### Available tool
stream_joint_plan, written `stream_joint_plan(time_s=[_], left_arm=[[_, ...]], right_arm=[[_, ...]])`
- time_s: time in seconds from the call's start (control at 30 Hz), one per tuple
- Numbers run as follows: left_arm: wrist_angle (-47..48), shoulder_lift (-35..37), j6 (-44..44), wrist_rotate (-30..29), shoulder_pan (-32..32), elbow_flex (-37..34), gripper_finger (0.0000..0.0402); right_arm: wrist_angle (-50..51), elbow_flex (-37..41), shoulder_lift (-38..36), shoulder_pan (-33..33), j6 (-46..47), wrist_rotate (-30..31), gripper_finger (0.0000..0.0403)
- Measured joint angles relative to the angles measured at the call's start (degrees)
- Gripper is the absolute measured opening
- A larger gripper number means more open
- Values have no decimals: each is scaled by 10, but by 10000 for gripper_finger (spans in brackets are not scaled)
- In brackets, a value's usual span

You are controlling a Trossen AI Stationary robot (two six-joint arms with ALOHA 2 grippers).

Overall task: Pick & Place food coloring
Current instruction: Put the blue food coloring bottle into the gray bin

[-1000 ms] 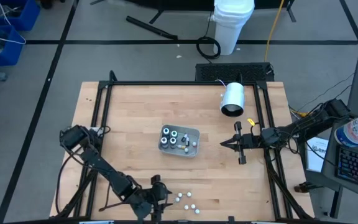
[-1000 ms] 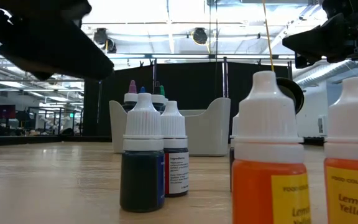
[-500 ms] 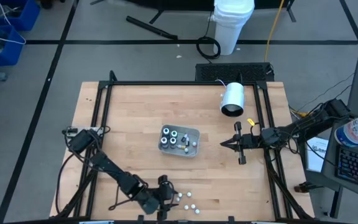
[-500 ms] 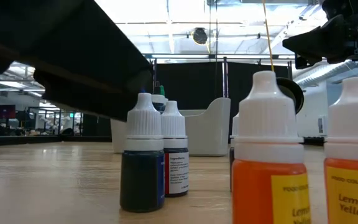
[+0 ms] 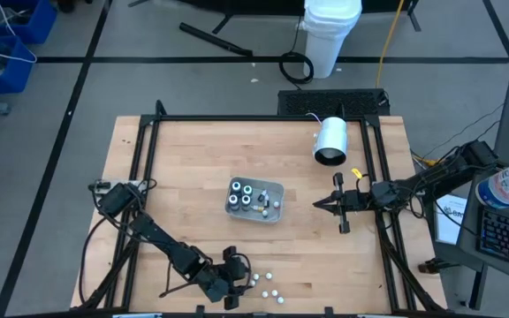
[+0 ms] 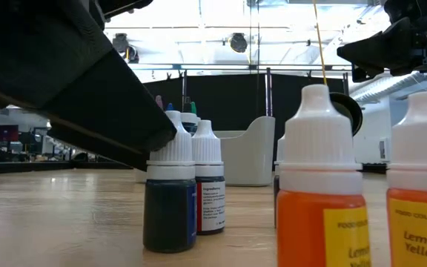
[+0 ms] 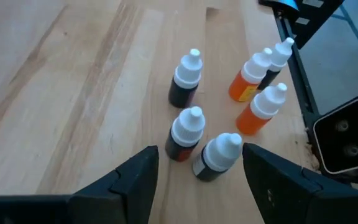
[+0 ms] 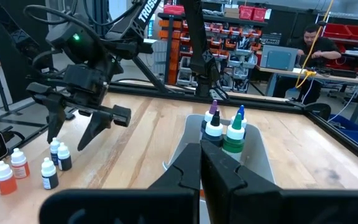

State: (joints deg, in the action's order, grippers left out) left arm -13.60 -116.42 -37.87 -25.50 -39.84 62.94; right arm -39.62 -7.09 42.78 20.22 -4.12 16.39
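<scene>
Several small food coloring bottles stand upright near the table's near edge, dark ones and orange ones, all white-capped. My left gripper is open and low over them. Its fingers stand on either side of a dark bottle without touching it, and a second dark bottle is just beyond. In the low view one finger hides part of the blue bottle's cap. More bottles stand in the grey tray at mid-table. My right gripper waits shut, to the right of the tray.
A white cylinder lies on its side at the table's far right. The black frame rail runs close past the loose bottles. Bare wood lies between the tray and the loose bottles. A person sits in the room beyond the table.
My left gripper has come down and gone toward the table's right edge, up to the loose bottles, its finger now low beside the blue bottle. The bottles have kept still.
</scene>
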Motion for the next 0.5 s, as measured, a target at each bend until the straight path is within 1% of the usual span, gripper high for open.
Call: stream_joint_plan(time_s=[0.3, 0.5], left_arm=[[-1, -8, 8, 18, 0, 4, 237], [-6, -33, 20, 31, 6, 30, 237]], right_arm=[[0, 0, 0, 0, 0, 0, 0], [0, 0, 0, 0, 1, 0, 0]])
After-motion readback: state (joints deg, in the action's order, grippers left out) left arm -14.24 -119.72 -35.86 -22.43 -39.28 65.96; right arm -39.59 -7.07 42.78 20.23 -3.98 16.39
